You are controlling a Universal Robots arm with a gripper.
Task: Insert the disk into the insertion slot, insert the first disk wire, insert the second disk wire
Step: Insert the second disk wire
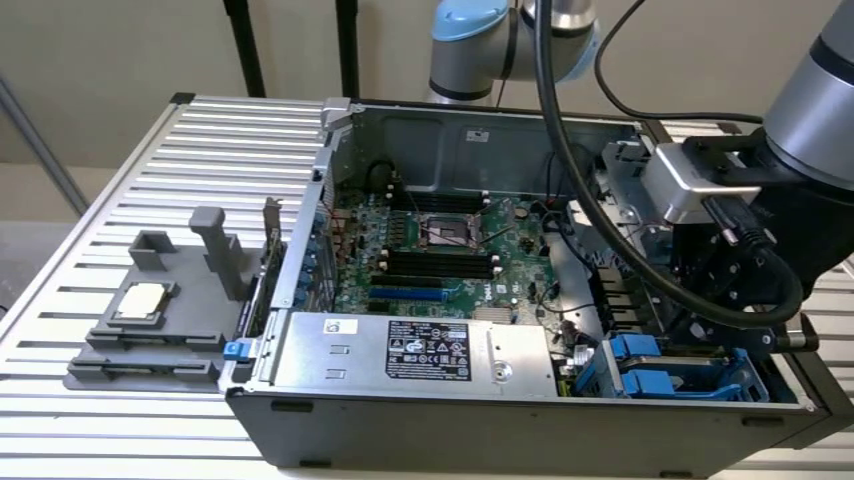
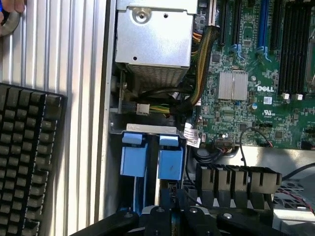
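Observation:
My gripper (image 2: pixel 172 210) hangs low over the near right corner of an open computer case, fingers closed on something thin. Just ahead of the fingertips, two bright blue caddy fronts (image 2: pixel 134 160) (image 2: pixel 171 163) stand side by side in the insertion slot (image 2: pixel 153 189), a dark metal bay with blue rails (image 1: pixel 731 375). Whether either one frames the disk I cannot tell; no silver body or white label shows. In the exterior view the arm's black wrist (image 1: pixel 727 285) reaches down beside the blue caddy fronts (image 1: pixel 650 368).
A silver box with a black label (image 1: pixel 414 348) lies along the case's front, with cable bundles (image 2: pixel 197 73) beside it. The motherboard (image 1: pixel 441 250) fills the case floor. A grey moulded tray (image 1: pixel 160 320) sits on the slatted table, and a black keyboard (image 2: pixel 24 157) lies outside the case wall.

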